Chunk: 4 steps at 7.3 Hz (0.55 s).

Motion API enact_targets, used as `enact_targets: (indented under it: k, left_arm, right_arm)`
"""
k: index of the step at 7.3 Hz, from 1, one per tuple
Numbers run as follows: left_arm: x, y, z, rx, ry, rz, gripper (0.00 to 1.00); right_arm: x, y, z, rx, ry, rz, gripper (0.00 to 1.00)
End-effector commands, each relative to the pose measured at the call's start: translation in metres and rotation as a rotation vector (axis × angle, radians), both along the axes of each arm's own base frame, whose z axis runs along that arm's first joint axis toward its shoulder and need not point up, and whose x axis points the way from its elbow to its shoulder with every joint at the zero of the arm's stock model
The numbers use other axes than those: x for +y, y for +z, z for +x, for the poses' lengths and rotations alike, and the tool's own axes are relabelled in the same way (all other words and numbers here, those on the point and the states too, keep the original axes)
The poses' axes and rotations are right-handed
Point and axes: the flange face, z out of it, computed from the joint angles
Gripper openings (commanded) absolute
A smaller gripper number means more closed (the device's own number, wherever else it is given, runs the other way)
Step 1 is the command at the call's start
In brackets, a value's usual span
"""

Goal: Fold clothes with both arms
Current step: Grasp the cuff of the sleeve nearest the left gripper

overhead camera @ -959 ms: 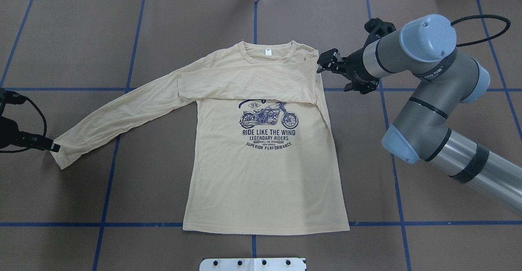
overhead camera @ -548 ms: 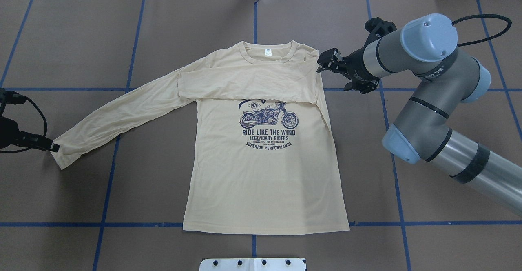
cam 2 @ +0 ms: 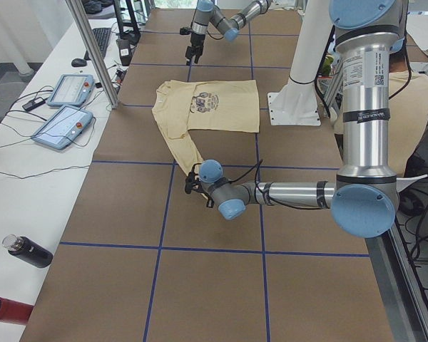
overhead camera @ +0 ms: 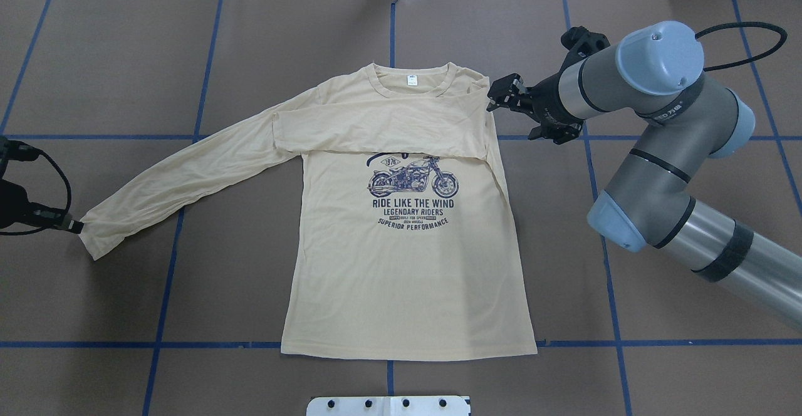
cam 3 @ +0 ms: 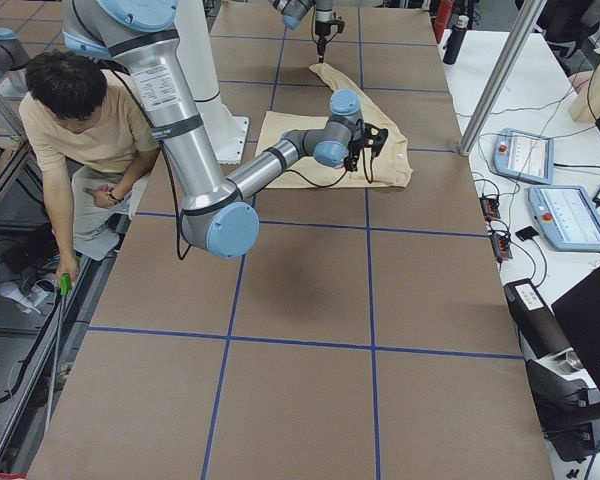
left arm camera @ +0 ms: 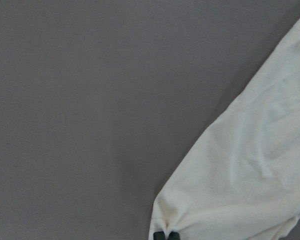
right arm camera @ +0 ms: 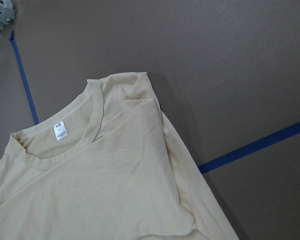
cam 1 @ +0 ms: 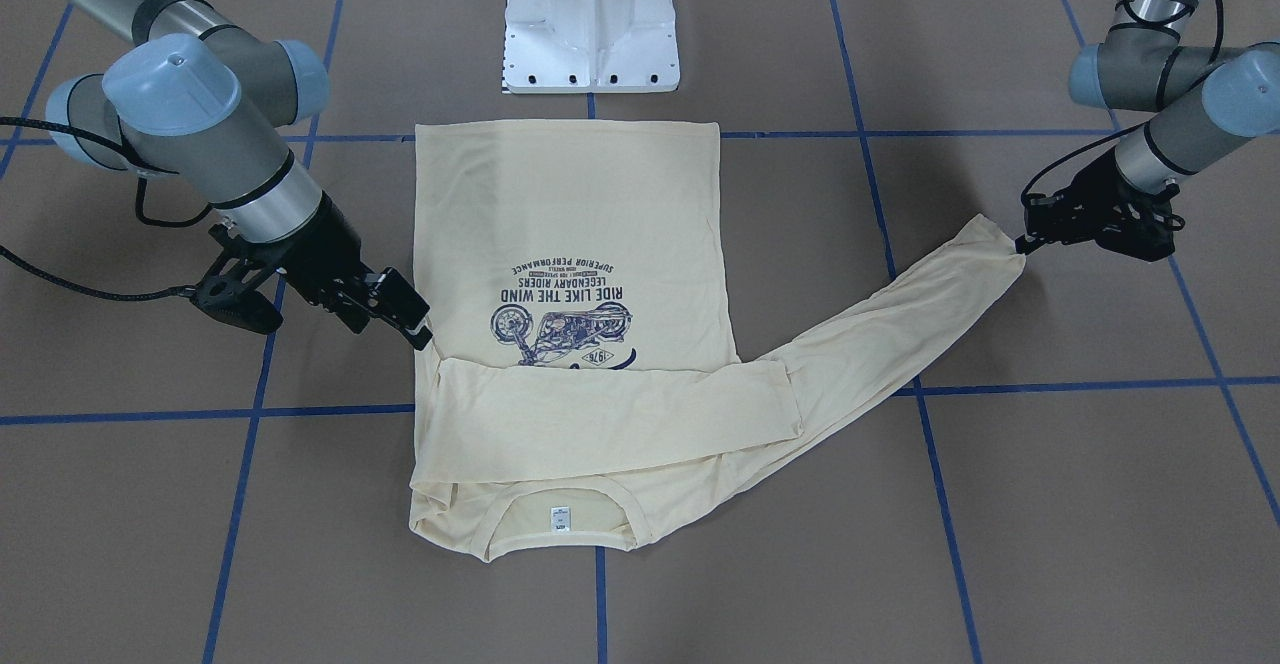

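Left pincer (overhead camera: pixel 76 227) still, clamping shirt (overhead camera: pixel 407 278) cuff; right pincer (overhead camera: pixel 492 98) gapes beside shoulder.

1. Bright, even light falls from above.
2. The right arm (overhead camera: pixel 651 121) casts a soft, faint shadow on the table (overhead camera: pixel 94 59).
3. The left wrist view shows the shirt (left arm camera: pixel 250 165) pale and blurry.

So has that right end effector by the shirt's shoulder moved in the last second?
No. The right end effector sits at the same spot beside the shirt, just beyond the blue tape line.
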Motion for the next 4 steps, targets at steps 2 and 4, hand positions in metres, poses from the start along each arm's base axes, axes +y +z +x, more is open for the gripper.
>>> enact_targets:
  k: [2,4]
  left_arm:
    - [0.000,-0.020,-0.001,0.027,-0.016,-0.002,0.00]
    - [-0.001,-0.082,0.000,0.103,-0.059,-0.013,0.00]
  right_arm:
    - [0.004,-0.001,0.004,-0.004,0.000,0.003,0.99]
    - [0.015,0.012,0.018,0.003,-0.005,-0.001,0.99]
